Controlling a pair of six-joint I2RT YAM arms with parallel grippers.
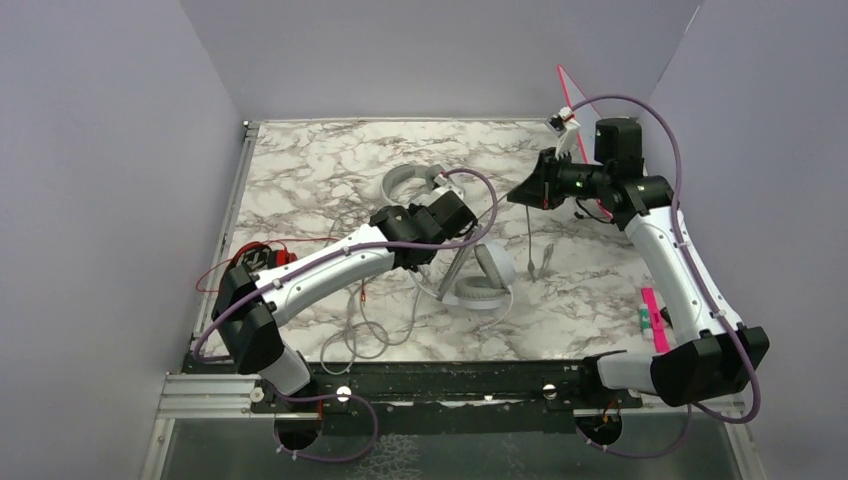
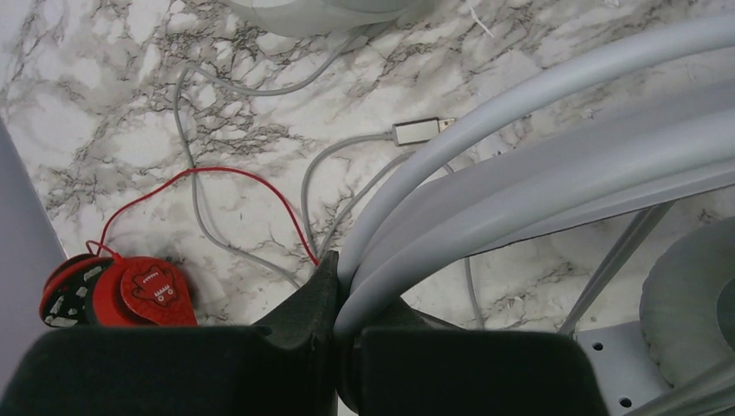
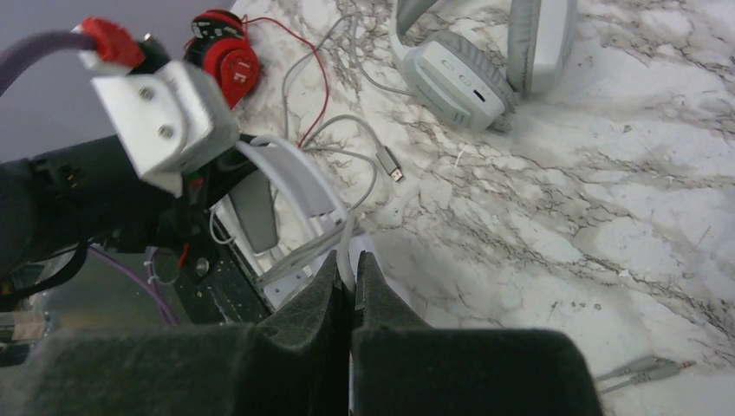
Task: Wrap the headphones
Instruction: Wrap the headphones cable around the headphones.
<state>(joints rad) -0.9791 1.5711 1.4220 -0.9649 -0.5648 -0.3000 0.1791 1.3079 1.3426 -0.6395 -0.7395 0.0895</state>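
Marble tabletop; headphone band inside left claw

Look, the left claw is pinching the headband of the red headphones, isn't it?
Not quite. The left claw is pinching a headband, but it belongs to the pale grey headphones, not the red ones. The red headphones lie off to the side on the marble table, with nothing touching them. The left wrist view shows it.

Your table: white marble, grey-black veins. Your left gripper: black, on light grey headset. Left of its fingers: red-and-black headset, red cable. Your right gripper: black, on thin grey cable. Ahead of it: white-silver headset, grey padding.
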